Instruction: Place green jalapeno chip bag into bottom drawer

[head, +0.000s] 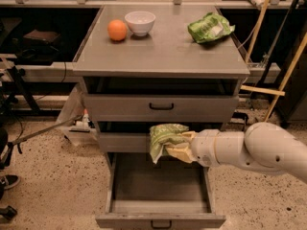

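The green jalapeno chip bag is a crumpled olive-green foil bag held in front of the middle drawer, above the open bottom drawer. My gripper comes in from the right on a white arm and is shut on the bag's right side. The bottom drawer is pulled out, its inside is bare grey metal, and its black handle shows at the front edge. The bag hangs over the drawer's back part, not touching it.
On the cabinet top stand an orange, a white bowl and a brighter green bag with a white patch. The top drawer is shut. Yellow poles lean at the right; clutter lies on the floor at left.
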